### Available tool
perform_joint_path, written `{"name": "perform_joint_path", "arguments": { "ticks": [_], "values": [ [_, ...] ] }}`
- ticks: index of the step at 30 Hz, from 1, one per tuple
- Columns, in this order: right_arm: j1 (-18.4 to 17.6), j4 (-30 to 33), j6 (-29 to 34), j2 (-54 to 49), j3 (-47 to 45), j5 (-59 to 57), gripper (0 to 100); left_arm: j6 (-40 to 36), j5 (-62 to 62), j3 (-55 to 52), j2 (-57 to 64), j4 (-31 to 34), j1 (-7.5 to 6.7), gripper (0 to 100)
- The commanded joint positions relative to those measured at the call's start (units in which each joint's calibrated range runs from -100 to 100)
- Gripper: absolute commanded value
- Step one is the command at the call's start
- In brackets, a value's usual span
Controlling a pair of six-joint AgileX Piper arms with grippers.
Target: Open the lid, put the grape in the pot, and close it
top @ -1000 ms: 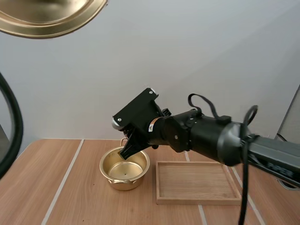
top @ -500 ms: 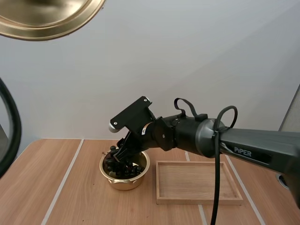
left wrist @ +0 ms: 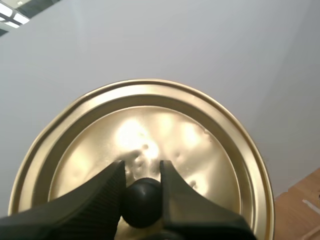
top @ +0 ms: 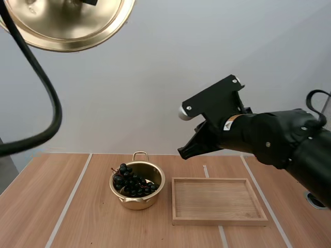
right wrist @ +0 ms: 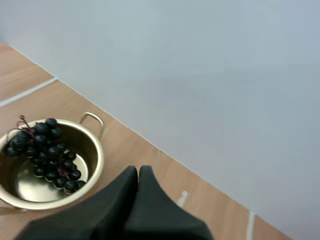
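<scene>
High view: bunch of grapes lies inside the uncovered golden pot on the wooden table, wooden tray just beside it | right gripper hangs in the air over the pot-tray gap, fingers pressed together on nothing | left wrist view: left gripper pinches the black knob of the golden lid, held aloft, well apart from the pot

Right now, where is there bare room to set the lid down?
The tray is bare, and so is the table left of the pot. The pot itself is crowded with grapes.
</scene>
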State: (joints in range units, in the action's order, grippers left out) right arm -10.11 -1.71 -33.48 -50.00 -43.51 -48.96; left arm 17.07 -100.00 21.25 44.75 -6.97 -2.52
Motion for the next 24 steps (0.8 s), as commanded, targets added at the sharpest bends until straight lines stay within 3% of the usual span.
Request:
{"name": "perform_joint_path", "arguments": {
  "ticks": [1, 6, 11, 17, 18, 20, 21, 22, 24],
  "values": [
    [1.8, 0.2, -0.4, -5.7, -2.0, -4.6, 0, 0.7, 0.0, 0.1, -3.6, 0.1, -0.19, 0],
    [1.9, -5.1, -2.7, -7.9, -3.6, -5.8, 0, 1.8, 0.0, 0.1, -6.0, 0.0, -0.19, 0],
    [1.9, -27.3, -19.5, -2.6, -3.6, -5.8, 0, 2.9, 0.0, 0.1, -5.2, 0.1, -0.19, 0],
    [1.9, -45.1, -34.7, 11.7, -3.6, -5.8, 0, 2.9, 0.0, 0.1, -1.5, 2.4, -0.19, 0],
    [1.7, -47.8, -37.2, 14.4, -3.6, -6.0, 3, 2.9, 0.0, 0.1, -0.8, 2.6, -0.19, 0],
    [0.8, -51.7, -41.2, 18.9, -3.6, -5.8, 23, 2.9, 0.0, 0.1, 0.9, 3.0, -0.19, 0],
    [0.5, -52.9, -42.0, 20.3, -3.6, -5.8, 28, 2.9, 0.0, 0.1, 1.6, 3.0, -0.19, 0],
    [-0.9, -55.0, -44.8, 23.2, -3.6, -4.6, 49, 2.9, 0.0, 0.1, 2.6, 3.1, -0.19, 0],
    [-3.1, -55.5, -46.4, 26.7, -3.5, 0.5, 68, 2.9, 0.0, 0.1, 3.7, 3.6, -0.19, 0]
  ]
}}
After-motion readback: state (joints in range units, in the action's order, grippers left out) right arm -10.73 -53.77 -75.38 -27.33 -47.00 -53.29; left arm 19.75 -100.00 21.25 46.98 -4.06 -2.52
